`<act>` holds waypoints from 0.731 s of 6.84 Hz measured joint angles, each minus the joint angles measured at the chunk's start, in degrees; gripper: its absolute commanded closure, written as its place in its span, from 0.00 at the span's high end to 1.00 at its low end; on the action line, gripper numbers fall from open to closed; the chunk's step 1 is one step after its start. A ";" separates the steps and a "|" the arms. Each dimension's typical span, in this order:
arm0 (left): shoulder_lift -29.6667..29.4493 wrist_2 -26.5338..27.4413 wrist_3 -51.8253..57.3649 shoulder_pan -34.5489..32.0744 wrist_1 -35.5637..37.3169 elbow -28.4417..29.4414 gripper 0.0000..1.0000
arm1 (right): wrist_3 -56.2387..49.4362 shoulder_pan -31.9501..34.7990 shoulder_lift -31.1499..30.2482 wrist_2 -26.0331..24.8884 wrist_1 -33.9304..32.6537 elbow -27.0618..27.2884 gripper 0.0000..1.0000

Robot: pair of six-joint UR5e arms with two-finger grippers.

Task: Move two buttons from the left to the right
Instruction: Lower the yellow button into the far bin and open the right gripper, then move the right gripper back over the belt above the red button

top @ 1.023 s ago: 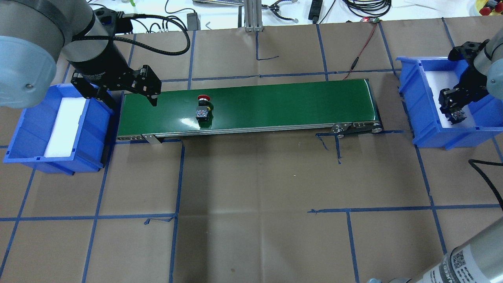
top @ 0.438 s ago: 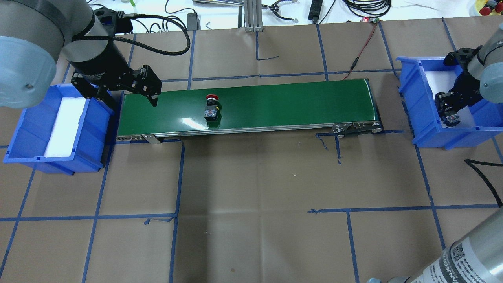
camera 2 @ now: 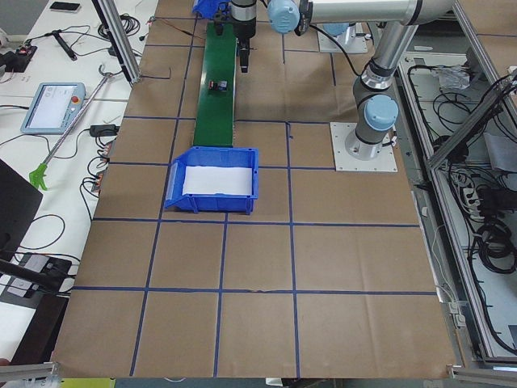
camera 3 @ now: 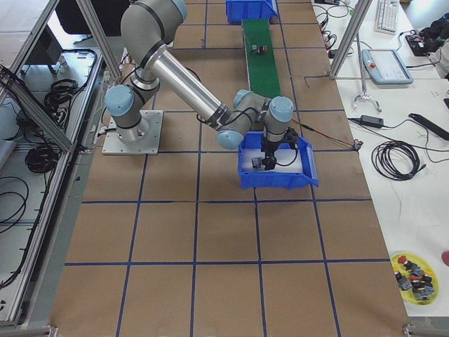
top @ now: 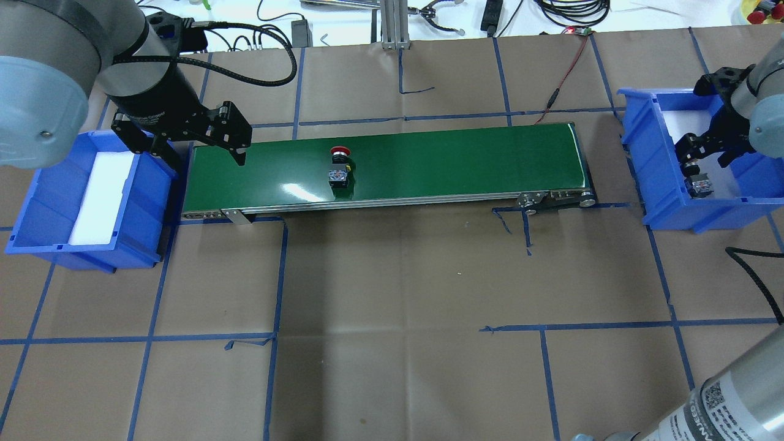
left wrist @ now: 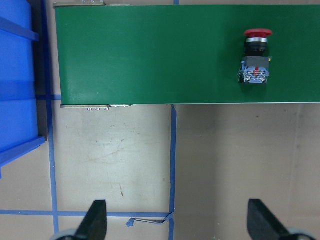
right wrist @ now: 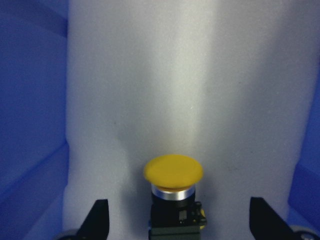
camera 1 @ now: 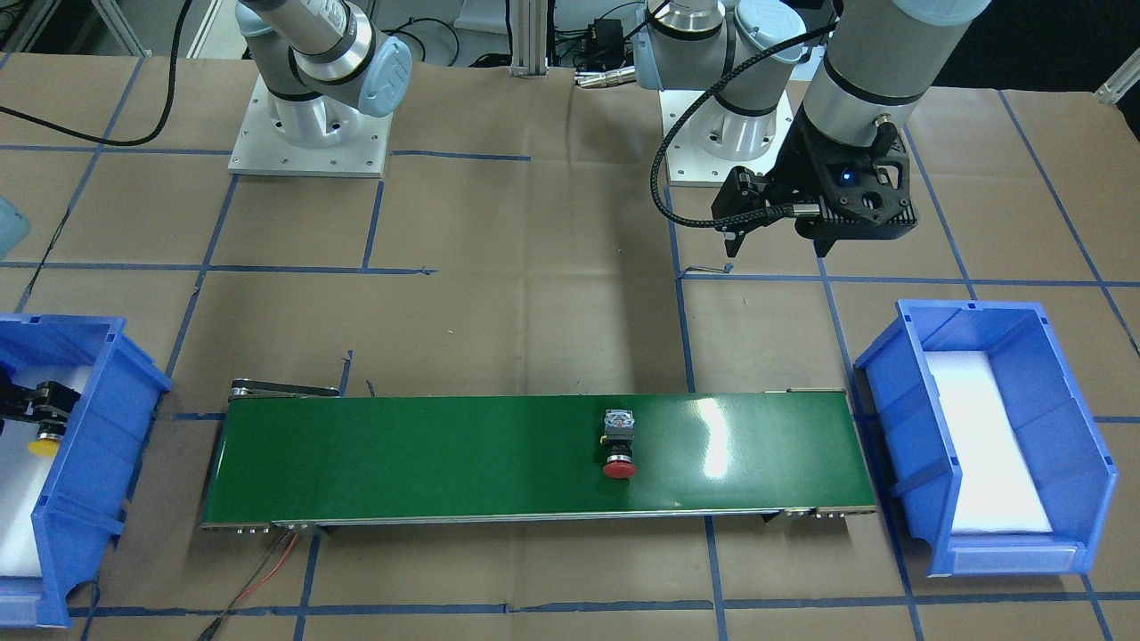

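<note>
The red-capped button lies on its side on the green conveyor belt, left of the belt's middle; it also shows in the left wrist view and the front view. My left gripper hangs open and empty over the belt's left end, its fingertips wide apart. The yellow-capped button lies on the white foam in the right blue bin. My right gripper is open just above the yellow button, fingers apart on both sides and not touching it.
A blue bin with white foam stands at the belt's left end and holds nothing that shows. Cables and tools lie along the table's far edge. A red wire runs to the belt's right end. Blue tape lines cross the brown table.
The red button has ridden the belt to the right. My right gripper has opened and let go of the yellow button in the right bin. The left arm has not moved.
</note>
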 measured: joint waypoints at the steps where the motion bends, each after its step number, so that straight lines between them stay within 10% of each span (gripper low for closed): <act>1: -0.03 -0.02 0.02 0.00 0.01 0.02 1.00 | 0.06 0.15 -0.88 -0.06 0.46 -1.02 1.00; 5: -0.06 -0.03 0.03 0.00 0.09 0.05 1.00 | 4.71 0.75 -12.62 -0.04 9.63 -3.17 1.00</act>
